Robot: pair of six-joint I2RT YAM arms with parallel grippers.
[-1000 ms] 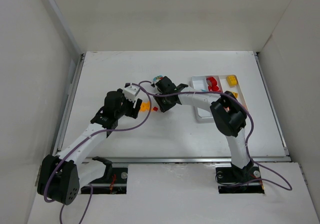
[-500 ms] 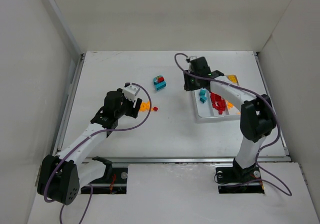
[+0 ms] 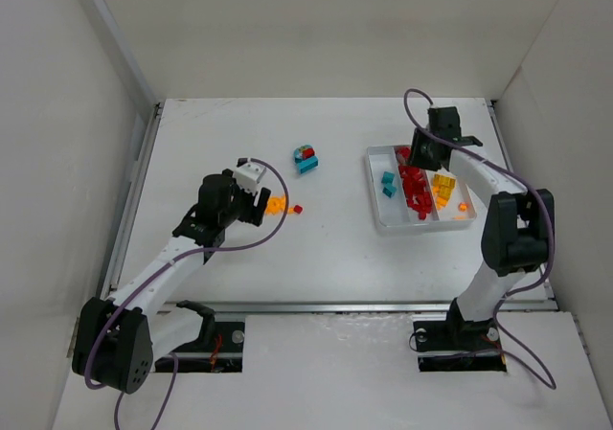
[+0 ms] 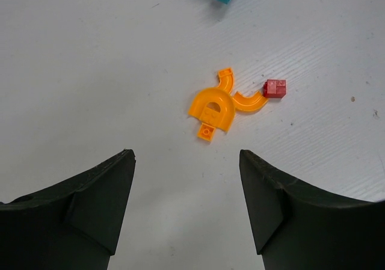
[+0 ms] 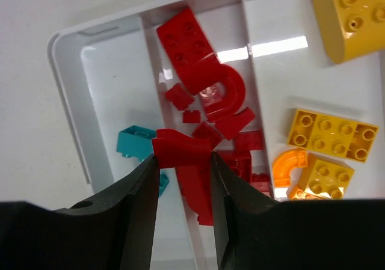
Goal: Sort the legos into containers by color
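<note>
Red lego (image 5: 179,147) is being gripped by right gripper (image 5: 183,160) over white tray (image 5: 108,95). Left gripper (image 4: 186,157) is being held open above orange curved legos (image 4: 216,104), nothing grasped.

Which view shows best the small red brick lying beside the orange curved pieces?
The left wrist view: the red brick is large and sharp, touching an orange curved piece. The top external view shows it only as a tiny dot. The right wrist view does not show it.
</note>
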